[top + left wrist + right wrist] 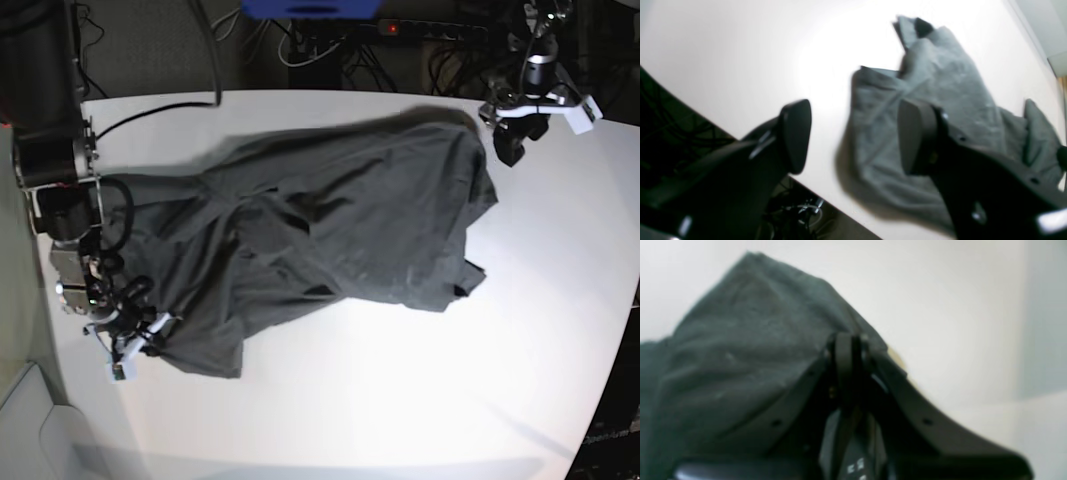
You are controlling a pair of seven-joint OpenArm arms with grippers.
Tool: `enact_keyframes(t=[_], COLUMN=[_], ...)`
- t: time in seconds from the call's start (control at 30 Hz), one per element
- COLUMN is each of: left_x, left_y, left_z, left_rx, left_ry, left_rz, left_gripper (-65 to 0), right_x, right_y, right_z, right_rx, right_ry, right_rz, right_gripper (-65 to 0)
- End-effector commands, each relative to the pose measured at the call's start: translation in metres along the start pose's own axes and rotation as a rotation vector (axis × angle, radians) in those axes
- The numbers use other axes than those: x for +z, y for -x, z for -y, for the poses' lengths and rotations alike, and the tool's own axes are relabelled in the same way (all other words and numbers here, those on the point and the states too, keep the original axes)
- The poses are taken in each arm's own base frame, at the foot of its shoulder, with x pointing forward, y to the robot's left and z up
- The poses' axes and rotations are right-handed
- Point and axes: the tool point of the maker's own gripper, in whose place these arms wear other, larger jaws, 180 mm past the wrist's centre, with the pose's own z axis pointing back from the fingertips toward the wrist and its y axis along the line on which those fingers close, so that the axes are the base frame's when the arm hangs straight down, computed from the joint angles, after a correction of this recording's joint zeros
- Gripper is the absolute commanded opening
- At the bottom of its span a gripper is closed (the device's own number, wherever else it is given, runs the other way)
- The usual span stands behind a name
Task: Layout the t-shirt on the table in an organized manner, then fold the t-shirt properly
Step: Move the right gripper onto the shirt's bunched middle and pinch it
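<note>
The shirt point(330, 230) lies crumpled across the table point(400, 400), spread from about nine o'clock toward one o'clock in the base view, with folds bunched near its middle. The right tool point(846, 350) is clenched on cloth at the shirt's nine o'clock edge. The left tool point(853, 136) hangs released, jaws apart, over the one o'clock end, holding nothing. The risk, as I judge it: a one-sided pull would drag the whole shirt instead of flattening it, or a thin pinch could slip free. The left tool could also catch two layers, locking creases in.
</note>
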Motion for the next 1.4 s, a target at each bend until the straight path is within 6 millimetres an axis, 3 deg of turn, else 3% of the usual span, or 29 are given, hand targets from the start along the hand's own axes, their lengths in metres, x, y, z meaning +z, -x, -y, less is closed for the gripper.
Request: enact_keyframes(t=[0.0,0.17,0.3,0.43,0.6,0.7,0.83,0.9,1.03,1.17,1.3,1.37], left_x=[0.002,0.002,0.001,0.002,0.002,-0.002,-0.006,-0.008,-0.011,-0.011,-0.009,-0.009], left_y=[-0.008,-0.009,-0.009,-0.01,-0.013,-0.016,-0.022,-0.024,-0.031,-0.032,-0.03,-0.031], left_z=[0.003,0.004,0.004,0.005,0.007,0.012,0.02,0.023,0.025,0.023,0.021,0.02], left_rx=[-0.007,-0.006,-0.006,-0.007,-0.009,-0.005,-0.003,-0.001,-0.027,-0.028,-0.03,-0.031], left_ry=[0.014,0.016,0.017,0.02,0.025,0.038,0.058,0.066,0.081,0.075,0.07,0.069], left_rz=[0.029,0.031,0.033,0.036,0.042,0.054,0.071,0.078,0.085,0.088,0.082,0.083], left_gripper=[-25.1,-25.1,-25.1,-25.1,-24.7,-24.6,-24.6,-24.5,-24.5,-24.5,-24.5,-24.5], right_x=[0.006,0.034,0.052,0.056,0.057,0.06,0.076,0.082,0.083,0.083,0.065,0.054], right_y=[-0.041,-0.076,-0.077,-0.055,-0.054,-0.047,-0.045,-0.041,-0.058,-0.081,-0.075,-0.062], right_z=[0.022,0.073,0.107,0.113,0.114,0.119,0.132,0.129,0.089,0.007,-0.057,-0.083], right_rx=[-0.022,-0.119,-0.231,-0.262,-0.275,-0.301,-0.33,-0.307,-0.214,-0.084,-0.04,-0.027], right_ry=[0.042,0.14,0.212,0.231,0.233,0.246,0.282,0.28,0.203,-0.001,-0.122,-0.178], right_rz=[0.103,0.215,0.258,0.239,0.244,0.245,0.295,0.292,0.296,0.3,0.231,0.186], right_gripper=[-64.7,-64.6,-64.3,-64.2,-62.3,-53.6,-37.2,-29.8,-26.4,-26.5,-26.5,-26.5])
